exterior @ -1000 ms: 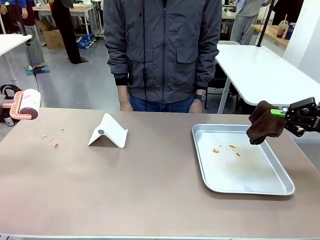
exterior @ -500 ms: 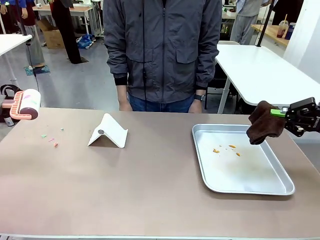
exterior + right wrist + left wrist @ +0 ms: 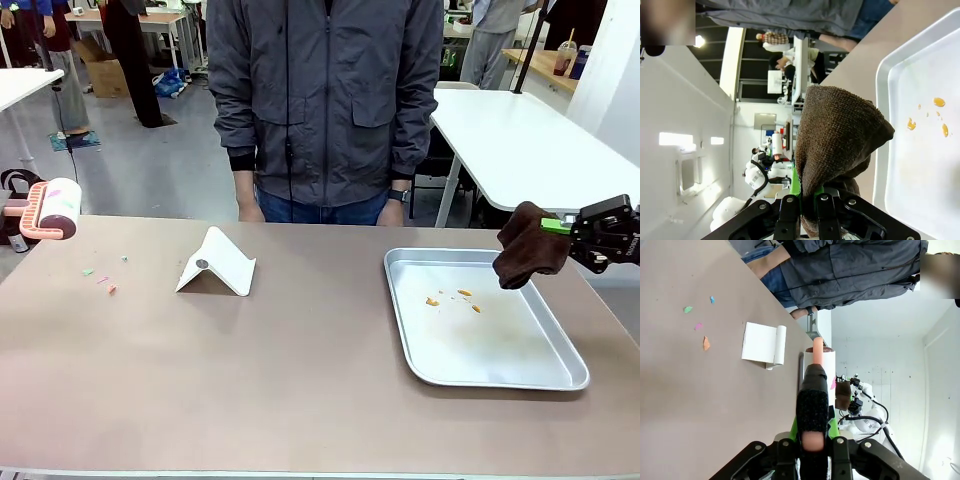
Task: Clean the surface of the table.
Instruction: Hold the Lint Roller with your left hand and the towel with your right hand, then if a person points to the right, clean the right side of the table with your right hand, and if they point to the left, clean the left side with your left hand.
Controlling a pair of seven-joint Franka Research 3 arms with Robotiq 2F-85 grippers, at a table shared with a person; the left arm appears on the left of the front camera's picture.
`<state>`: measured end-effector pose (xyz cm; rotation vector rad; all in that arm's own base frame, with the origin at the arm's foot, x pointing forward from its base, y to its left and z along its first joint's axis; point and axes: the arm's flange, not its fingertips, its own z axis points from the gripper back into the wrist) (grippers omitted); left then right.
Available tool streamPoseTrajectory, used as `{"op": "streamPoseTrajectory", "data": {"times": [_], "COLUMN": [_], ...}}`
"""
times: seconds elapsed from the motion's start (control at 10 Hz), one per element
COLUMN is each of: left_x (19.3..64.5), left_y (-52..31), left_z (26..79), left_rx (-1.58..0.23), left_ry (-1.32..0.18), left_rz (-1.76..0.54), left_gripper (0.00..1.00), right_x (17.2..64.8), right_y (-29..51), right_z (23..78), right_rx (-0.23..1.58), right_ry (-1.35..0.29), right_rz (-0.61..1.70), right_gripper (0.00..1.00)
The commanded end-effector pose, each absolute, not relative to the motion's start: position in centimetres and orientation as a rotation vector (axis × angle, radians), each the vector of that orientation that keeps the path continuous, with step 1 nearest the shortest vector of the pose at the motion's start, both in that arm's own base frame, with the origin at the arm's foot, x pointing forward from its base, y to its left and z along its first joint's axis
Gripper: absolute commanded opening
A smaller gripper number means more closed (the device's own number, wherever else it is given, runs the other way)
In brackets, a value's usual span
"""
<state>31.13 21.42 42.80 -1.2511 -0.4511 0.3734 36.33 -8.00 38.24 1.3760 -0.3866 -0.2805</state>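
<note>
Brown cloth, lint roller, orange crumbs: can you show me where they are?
brown cloth [image 3: 528, 258], front view, middle of the hanging bundle
lint roller [image 3: 62, 204], front view, on its white roll
orange crumbs [image 3: 432, 300], front view, on the leftmost crumb

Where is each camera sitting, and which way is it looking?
Front view: sits on the robot's side, looks across the table at the person; the right pincer shows, shut on the brown cloth.
Left wrist view: rides the left arm, looks along the left pincer, shut on the lint roller, over the table.
Right wrist view: rides the right arm, looks along the right pincer past the cloth to the tray.
Shared: front and right wrist views both show the tray's orange crumbs.
</note>
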Motion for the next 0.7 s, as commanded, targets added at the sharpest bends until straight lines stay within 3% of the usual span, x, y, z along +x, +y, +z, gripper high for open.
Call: {"op": "streamPoseTrajectory", "data": {"times": [0.0,0.6], "left_x": [30.98,30.98], "left_y": [21.59,21.59], "left_z": [42.97,42.97], "left_rx": [-1.259,-1.259], "left_ry": [-0.452,-0.452], "left_rz": [0.349,0.349], "left_gripper": [0.00,0.00], "right_x": [36.54,36.54], "right_y": [-7.70,-7.70], "right_z": [38.76,38.76], "right_rx": [1.376,1.376], "right_ry": [-0.395,-0.395], "right_rz": [-0.291,-0.291], "right_gripper": [0.00,0.00]}}
